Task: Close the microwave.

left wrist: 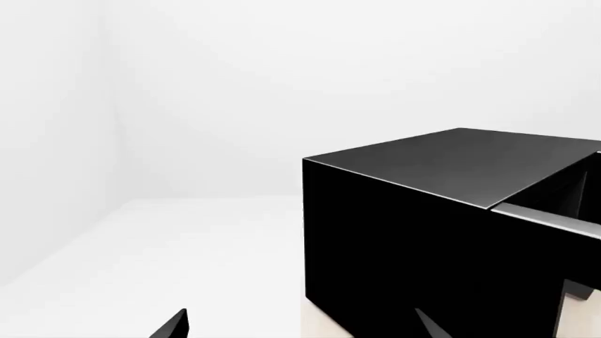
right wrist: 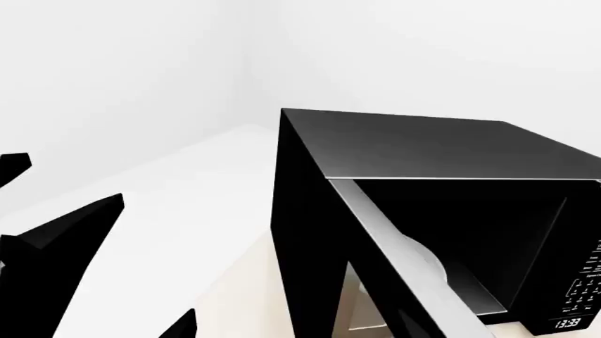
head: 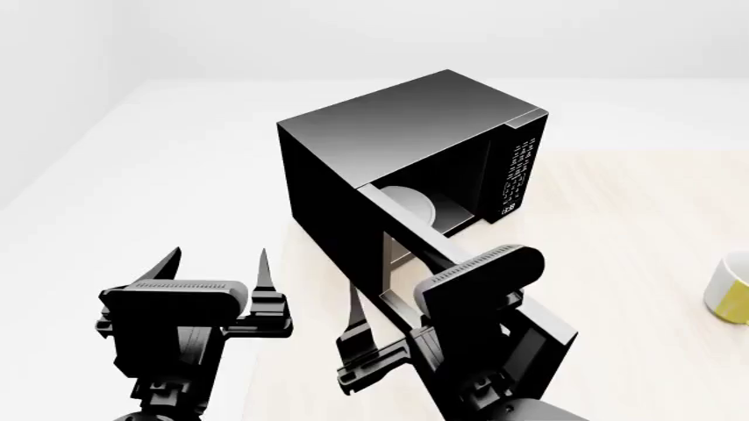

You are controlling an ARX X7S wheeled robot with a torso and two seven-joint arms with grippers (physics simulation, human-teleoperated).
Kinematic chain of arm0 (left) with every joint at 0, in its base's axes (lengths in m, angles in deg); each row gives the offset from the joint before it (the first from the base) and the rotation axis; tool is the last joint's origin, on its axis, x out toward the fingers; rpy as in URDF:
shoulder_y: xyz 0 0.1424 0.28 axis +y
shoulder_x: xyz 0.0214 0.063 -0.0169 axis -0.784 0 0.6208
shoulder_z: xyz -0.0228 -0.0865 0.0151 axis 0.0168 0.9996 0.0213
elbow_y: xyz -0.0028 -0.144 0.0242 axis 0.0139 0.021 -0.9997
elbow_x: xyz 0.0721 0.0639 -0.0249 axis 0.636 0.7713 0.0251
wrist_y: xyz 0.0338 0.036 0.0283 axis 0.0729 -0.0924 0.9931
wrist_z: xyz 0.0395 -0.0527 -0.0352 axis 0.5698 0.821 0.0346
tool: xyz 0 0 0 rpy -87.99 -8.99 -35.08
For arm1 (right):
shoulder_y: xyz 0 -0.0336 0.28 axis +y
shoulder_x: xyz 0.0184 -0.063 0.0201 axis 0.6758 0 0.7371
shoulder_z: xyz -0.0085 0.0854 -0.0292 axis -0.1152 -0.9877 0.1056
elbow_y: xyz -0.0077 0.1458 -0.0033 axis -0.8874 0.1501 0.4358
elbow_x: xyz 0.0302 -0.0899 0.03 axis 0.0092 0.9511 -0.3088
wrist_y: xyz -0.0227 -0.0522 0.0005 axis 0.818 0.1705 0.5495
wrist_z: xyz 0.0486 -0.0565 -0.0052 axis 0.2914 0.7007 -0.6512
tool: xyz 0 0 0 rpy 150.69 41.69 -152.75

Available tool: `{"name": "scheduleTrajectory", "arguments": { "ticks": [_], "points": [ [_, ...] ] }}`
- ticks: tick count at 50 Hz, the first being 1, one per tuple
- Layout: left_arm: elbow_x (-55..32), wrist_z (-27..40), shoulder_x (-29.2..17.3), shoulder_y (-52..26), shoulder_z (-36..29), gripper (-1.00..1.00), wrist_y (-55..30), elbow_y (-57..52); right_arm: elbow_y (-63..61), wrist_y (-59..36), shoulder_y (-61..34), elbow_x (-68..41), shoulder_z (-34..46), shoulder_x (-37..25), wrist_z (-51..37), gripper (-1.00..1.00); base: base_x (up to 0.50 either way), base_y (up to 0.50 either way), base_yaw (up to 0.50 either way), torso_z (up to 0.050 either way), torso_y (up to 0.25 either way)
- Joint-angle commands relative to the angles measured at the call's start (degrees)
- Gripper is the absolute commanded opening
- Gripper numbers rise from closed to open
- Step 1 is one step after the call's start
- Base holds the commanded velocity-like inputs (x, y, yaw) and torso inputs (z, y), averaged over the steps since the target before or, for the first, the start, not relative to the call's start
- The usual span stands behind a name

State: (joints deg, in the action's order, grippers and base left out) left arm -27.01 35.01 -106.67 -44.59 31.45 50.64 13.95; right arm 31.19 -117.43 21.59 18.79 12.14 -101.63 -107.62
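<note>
The black microwave stands on a light wooden table. Its door is swung wide open toward me, and the white plate shows inside. The keypad panel faces right. My left gripper is open and empty, left of the microwave and apart from it. My right gripper is open at the door's free end, with one fingertip showing left of the door. In the right wrist view the door's edge runs down to the right of the open fingers of the right gripper. The left wrist view shows the microwave's side.
A white and yellow mug stands at the table's right edge of view. White floor lies left of the table, and white walls stand behind.
</note>
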Motion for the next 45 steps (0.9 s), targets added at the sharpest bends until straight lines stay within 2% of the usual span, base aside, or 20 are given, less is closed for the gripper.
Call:
{"name": "scheduleTrajectory", "arguments": {
  "ticks": [1,45],
  "points": [
    [-0.06,0.24,-0.21,0.25,-0.16,1.00,0.41,0.08,1.30,1.02,0.60,0.81,1.18,-0.31,0.47,1.00,0.00,0.00,0.00,0.000,0.000],
    [-0.99,1.15,-1.00,-1.00,-0.67,1.00,0.25,-0.51,9.49,6.86,3.61,3.60,2.01,-2.00,2.80,1.00,0.00,0.00,0.00,0.000,0.000]
  ]
}}
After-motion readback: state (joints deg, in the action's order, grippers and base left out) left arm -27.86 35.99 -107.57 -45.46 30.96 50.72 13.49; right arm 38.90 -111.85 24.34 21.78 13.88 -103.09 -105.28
